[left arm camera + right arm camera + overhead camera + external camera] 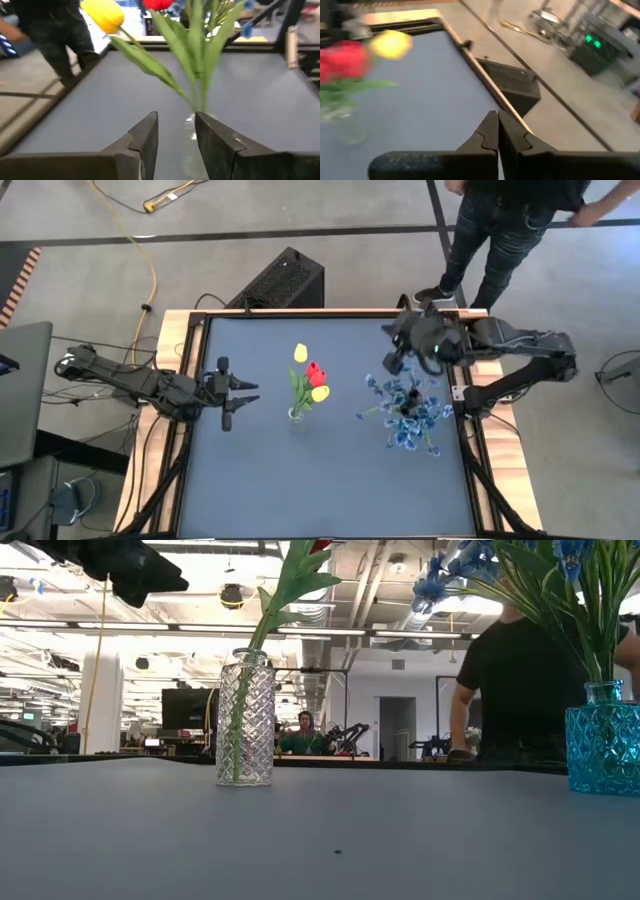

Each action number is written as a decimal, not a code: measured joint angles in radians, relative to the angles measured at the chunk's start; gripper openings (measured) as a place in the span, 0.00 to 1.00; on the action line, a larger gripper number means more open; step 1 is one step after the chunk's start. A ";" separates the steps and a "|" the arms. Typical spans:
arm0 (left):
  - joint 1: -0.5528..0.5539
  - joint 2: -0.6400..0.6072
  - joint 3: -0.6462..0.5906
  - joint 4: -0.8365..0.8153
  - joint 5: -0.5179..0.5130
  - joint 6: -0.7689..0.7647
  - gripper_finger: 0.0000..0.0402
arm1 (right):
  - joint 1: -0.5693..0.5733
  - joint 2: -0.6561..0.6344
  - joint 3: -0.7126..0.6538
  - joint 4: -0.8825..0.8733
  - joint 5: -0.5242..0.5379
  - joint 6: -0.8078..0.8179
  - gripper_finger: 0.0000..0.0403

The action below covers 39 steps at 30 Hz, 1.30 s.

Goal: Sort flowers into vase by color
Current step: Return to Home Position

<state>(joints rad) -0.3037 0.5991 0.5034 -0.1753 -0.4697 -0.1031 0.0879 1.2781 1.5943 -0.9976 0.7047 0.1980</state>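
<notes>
Grey table [330,470], clear vase [244,720], blue vase [603,745]; left jaws apart, right jaws together, both empty; person [515,680] beyond.

Pretty obviously a big open-plan robotics lab I'm dialed into, not anyone's home. There's a bare concrete floor [300,210] with a yellow cable [153,275] snaking over it, exposed ducts [375,580] and strip lights [300,632] overhead, and a dark screen [185,708] toward the back. Someone [305,735] is way off behind, and another person [510,690] is standing right at my table [260,470].
</notes>
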 joint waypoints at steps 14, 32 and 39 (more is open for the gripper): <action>0.272 -0.123 0.000 -0.041 0.098 0.161 0.01 | -0.486 -0.527 -0.753 0.653 -0.360 -0.083 0.04; 0.404 -0.393 -0.128 0.020 0.128 0.144 0.00 | -0.548 -0.910 -1.328 0.961 -0.420 0.041 0.04; 0.404 -0.499 -0.218 0.035 0.116 0.136 0.00 | -0.555 -0.999 -1.415 0.980 -0.440 0.057 0.04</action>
<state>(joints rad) 0.1001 0.1005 0.2852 -0.1401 -0.3538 0.0329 -0.4675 0.2793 0.1790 -0.0176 0.2644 0.2546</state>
